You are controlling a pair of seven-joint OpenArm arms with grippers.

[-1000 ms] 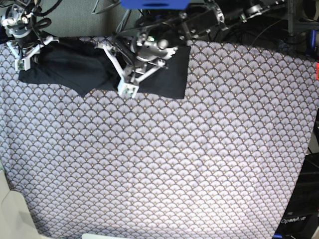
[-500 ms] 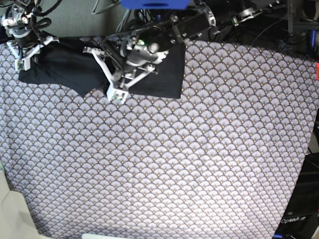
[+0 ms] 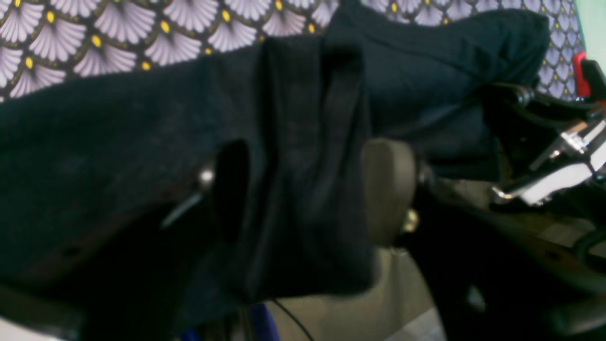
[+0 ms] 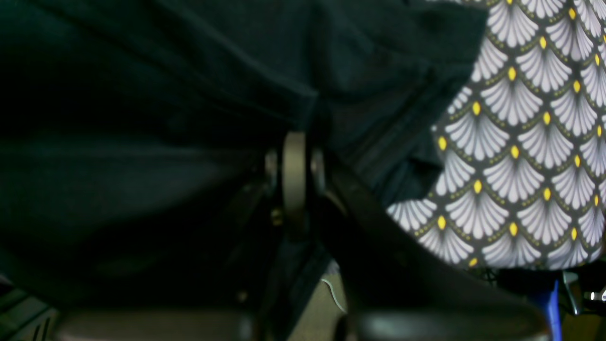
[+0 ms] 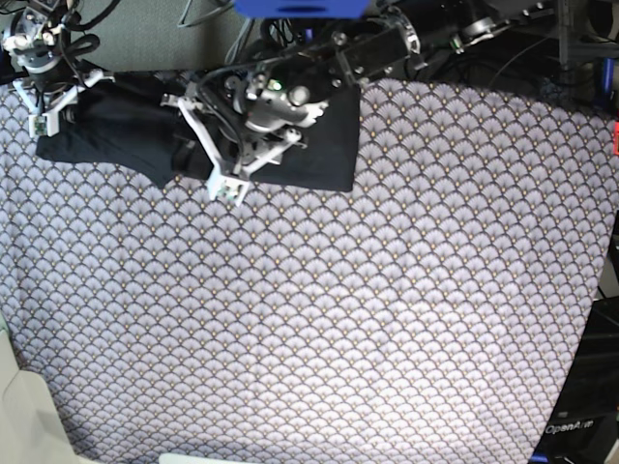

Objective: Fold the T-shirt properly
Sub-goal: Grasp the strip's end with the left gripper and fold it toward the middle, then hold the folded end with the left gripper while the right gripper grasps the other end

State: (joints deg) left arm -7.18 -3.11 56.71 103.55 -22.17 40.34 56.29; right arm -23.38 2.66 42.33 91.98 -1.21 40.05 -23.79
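A black T-shirt (image 5: pixel 145 135) lies bunched along the far edge of a table covered by a purple-grey fan-patterned tablecloth (image 5: pixel 319 309). Both arms reach over it from the far side.

The left gripper (image 5: pixel 198 135) sits over the middle of the shirt, its white fingers (image 5: pixel 226 184) pointing toward the near side of the table. In the left wrist view a thick fold of black cloth (image 3: pixel 303 156) hangs between its two pads (image 3: pixel 388 189), and the jaws stand apart with the fabric draped loosely in the gap. Past the fold more shirt lies over the patterned cloth, and beyond it at the right edge the other arm's white and metal parts (image 3: pixel 554 175) show, along with a small red piece (image 3: pixel 580 71).

The right gripper (image 5: pixel 24 101) is at the shirt's end, just off the table's far corner. In its wrist view the pads (image 4: pixel 294 175) are pressed together on a seamed edge of the black fabric, which fills most of the frame and hides what lies beneath; patterned tablecloth shows beside it.

Behind both arms, dark cables and frame parts (image 5: pixel 455 29) crowd the table's far edge. A pale flat surface (image 5: pixel 24 411) pokes in at the near corner.
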